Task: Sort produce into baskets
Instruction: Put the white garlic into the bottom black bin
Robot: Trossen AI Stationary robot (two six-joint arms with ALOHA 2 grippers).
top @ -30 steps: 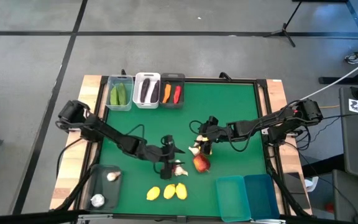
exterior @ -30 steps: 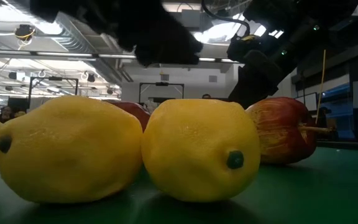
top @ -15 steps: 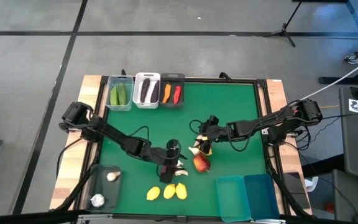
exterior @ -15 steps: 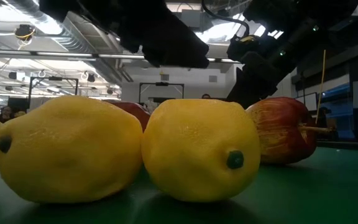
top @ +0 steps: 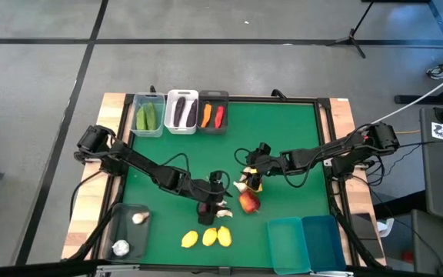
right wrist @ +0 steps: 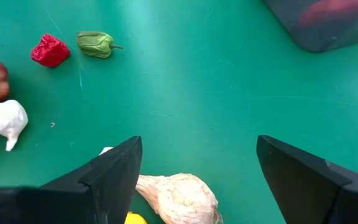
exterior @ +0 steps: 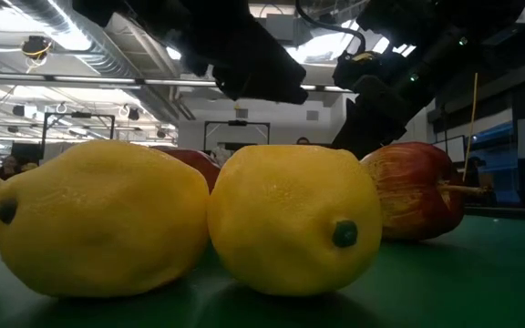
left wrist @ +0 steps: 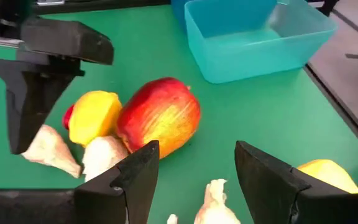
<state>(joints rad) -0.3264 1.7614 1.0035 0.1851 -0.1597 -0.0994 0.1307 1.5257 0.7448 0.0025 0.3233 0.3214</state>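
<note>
The left gripper [top: 212, 201] hovers mid-table, fingers apart around nothing — a garlic bulb [left wrist: 215, 203] lies on the mat between them. Just right, the red apple [top: 249, 201] rests by the right gripper [top: 250, 181] — spread wide, empty, over another garlic bulb [right wrist: 180, 196].

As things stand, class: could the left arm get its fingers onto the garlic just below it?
Probably yes. The left gripper hangs open right over the garlic, with another garlic and a dark red fruit close beside it; the apple sits farther ahead, not between them.
</note>
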